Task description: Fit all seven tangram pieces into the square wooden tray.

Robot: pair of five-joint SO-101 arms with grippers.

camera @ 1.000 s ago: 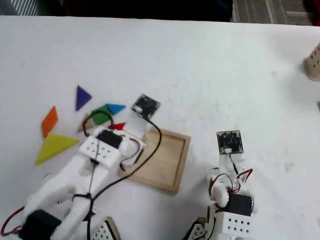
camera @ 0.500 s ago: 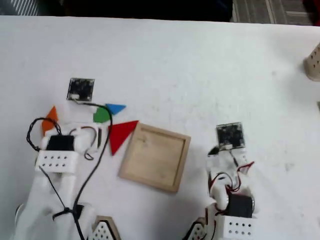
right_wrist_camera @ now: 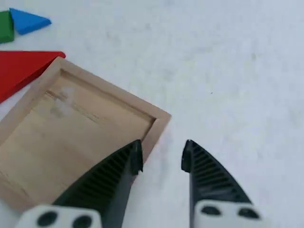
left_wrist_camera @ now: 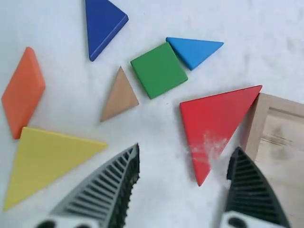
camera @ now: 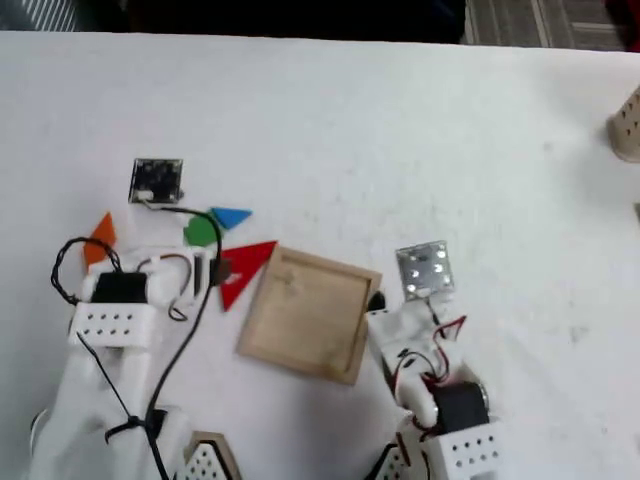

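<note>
The square wooden tray (camera: 262, 318) lies with nothing in it at mid-table. A large red triangle (left_wrist_camera: 213, 121) touches its left rim. Beyond it lie a green square (left_wrist_camera: 159, 70), a light blue triangle (left_wrist_camera: 194, 50), a dark blue triangle (left_wrist_camera: 102, 21), a tan triangle (left_wrist_camera: 119, 95), an orange parallelogram (left_wrist_camera: 23, 90) and a yellow triangle (left_wrist_camera: 45, 159). My left gripper (left_wrist_camera: 185, 151) hangs open over the red triangle's near point. My right gripper (right_wrist_camera: 161, 145) is open at the tray (right_wrist_camera: 109, 97), one finger over the right rim, the other outside it.
A pale perforated object (camera: 626, 125) stands at the table's far right edge. Open white tabletop stretches behind and to the right of the tray. The arm bases and wooden mounts (camera: 212, 460) sit along the near edge.
The left arm swung left off the tray's corner, uncovering the red triangle beside the tray. In the last half second the right arm moved left up to the tray's right rim.
</note>
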